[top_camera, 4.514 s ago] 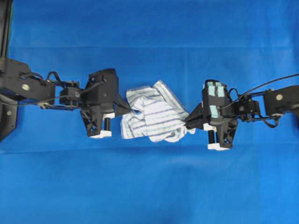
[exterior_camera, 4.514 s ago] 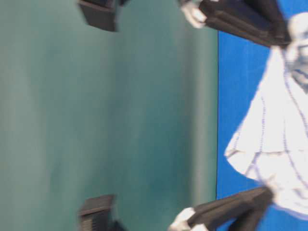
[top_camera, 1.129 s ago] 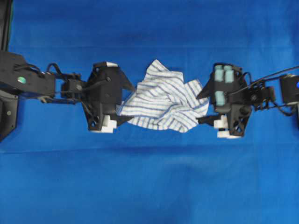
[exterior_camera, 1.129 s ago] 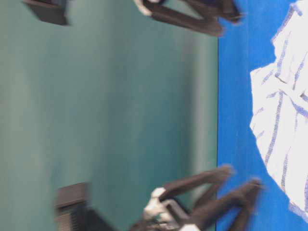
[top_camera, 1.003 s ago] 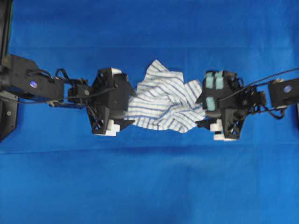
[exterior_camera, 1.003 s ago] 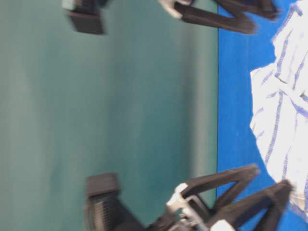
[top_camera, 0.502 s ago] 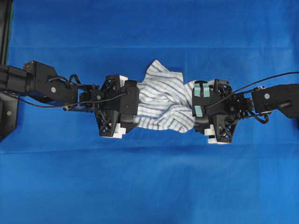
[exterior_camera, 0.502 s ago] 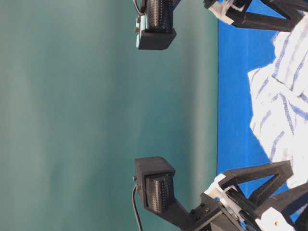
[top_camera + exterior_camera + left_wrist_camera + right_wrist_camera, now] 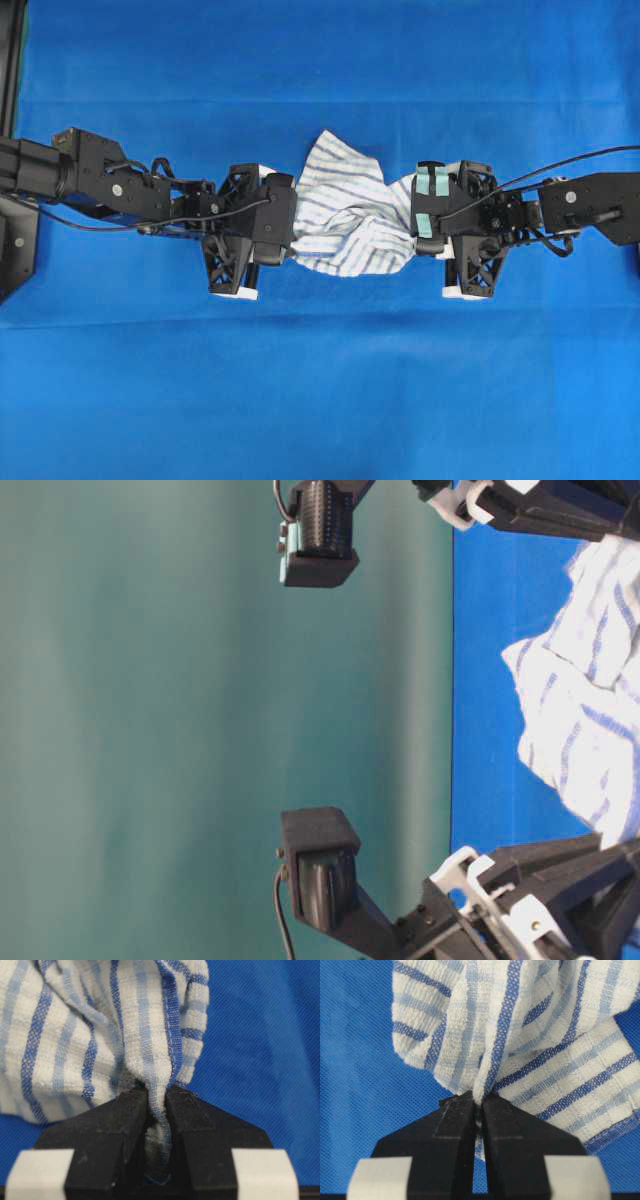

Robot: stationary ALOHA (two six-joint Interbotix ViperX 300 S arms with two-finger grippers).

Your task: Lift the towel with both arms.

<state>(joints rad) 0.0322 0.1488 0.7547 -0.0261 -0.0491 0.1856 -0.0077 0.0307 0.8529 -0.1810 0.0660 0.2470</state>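
Observation:
The towel (image 9: 345,215), white with blue stripes, lies bunched on the blue table covering between the two arms. My left gripper (image 9: 291,238) is at its left end. In the left wrist view this gripper (image 9: 156,1096) is shut on a pinched fold of the towel (image 9: 100,1025). My right gripper (image 9: 413,236) is at the towel's right end. The right wrist view shows it (image 9: 480,1098) shut on a thin fold of the towel (image 9: 530,1025). In the table-level view the towel (image 9: 590,710) rests on the covering between black fingers at top and bottom.
The blue table covering (image 9: 320,400) stretches all round the towel. A black frame (image 9: 12,150) stands at the left edge. Cables (image 9: 580,165) trail from the right arm. A teal backdrop (image 9: 200,720) fills most of the table-level view.
Both grippers slid inward over the towel's ends, then went from open to shut on the cloth. The towel is bunched narrower between them.

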